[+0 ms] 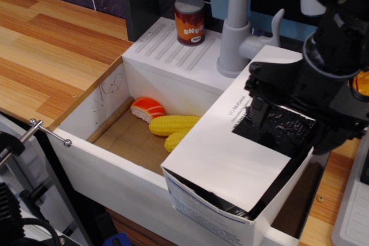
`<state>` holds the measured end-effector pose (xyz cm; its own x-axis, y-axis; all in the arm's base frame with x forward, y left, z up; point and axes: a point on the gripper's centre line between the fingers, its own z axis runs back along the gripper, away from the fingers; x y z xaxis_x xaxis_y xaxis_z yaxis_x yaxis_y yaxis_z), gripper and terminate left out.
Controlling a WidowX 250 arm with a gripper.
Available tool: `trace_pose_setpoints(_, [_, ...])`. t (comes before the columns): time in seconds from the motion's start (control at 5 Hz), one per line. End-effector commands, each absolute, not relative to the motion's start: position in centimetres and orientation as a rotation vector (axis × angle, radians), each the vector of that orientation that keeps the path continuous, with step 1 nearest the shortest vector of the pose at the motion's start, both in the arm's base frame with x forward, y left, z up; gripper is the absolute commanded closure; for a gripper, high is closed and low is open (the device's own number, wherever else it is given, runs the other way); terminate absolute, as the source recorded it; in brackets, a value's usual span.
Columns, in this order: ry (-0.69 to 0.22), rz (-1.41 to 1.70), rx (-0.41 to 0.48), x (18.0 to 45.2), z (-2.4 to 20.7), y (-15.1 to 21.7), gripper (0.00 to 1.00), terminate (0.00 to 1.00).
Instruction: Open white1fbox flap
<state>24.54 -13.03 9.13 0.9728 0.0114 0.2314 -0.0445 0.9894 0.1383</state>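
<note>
The white1fbox (222,162) lies in the right part of the white toy sink, its blue-printed short end (202,208) facing front. Its broad top flap (213,148) bears a glossy black patch (282,133) and a line of small text (237,110). The barcode is hidden behind the arm. My black gripper (259,116) points down onto the far part of the flap at the patch's left edge, its fingers spread wide apart. The flap's far corner (277,56) stands raised behind the gripper. A dark gap shows under the flap's front and right edges.
A soup can (189,20) stands on the sink's drainboard, beside a grey faucet (236,21). A salmon sushi toy (147,108) and two corn cobs (173,125) lie in the sink basin (109,162). Wooden counter (52,50) lies to the left.
</note>
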Motion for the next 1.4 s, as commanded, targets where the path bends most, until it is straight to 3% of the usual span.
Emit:
trace_pose_setpoints(0.0, [-0.248, 0.019, 0.190, 25.5, 9.9, -13.1, 0.00, 0.00])
trace_pose_setpoints(0.6, [-0.270, -0.031, 0.241, 25.3, 9.5, -12.3, 0.00, 0.00])
trace_pose_setpoints(1.2, [-0.243, -0.088, 0.329, 25.0, 12.5, -11.0, 0.00, 0.00])
